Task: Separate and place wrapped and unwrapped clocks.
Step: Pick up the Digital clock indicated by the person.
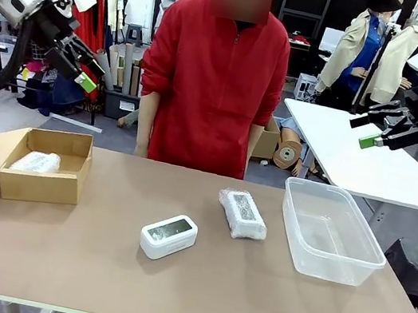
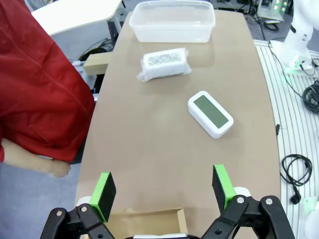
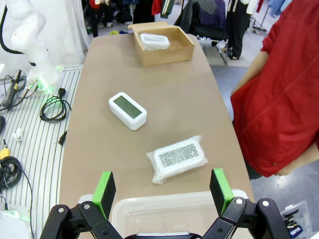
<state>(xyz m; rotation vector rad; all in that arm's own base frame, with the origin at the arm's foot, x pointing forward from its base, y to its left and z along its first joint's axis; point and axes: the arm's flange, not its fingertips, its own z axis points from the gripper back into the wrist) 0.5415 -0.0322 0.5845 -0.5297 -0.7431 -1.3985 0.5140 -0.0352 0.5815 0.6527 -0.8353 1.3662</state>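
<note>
Table [image 1: 92, 266], brown top, runs left to right; nearest of the lot is the bare white clock [image 1: 168, 236], lying face up just left of centre, grey-green screen showing, nothing touching it.

A little farther and to its right, the wrapped clock on the table [image 1: 242, 213]; crinkly whitish wrap, dark face showing through; lies flat, apart from the bare white clock and close to the clear tub [image 1: 331, 229] without touching it.

The clear tub stands at the right end of the table, upright, mouth up; right gripper [image 3: 162, 189] hangs high above that end, jaws spread wide, green pads well apart, nothing between them; in its wrist view the tub's rim sits just under the fingers.

Left end: cardboard box [image 1: 45, 168], flaps folded open, one flap lying out to the left; the wrapped clock in the box [image 1: 35, 162] rests inside it, against the left side, same whitish wrap.

Left gripper [image 2: 164, 189] is raised well above the box, jaws fully apart and holding nothing; in its wrist view the box edge shows low between the fingers.

Far side: person [image 1: 215, 68] in a red top, standing at the table's far edge near the middle, arms down, hands not over the table.
</note>
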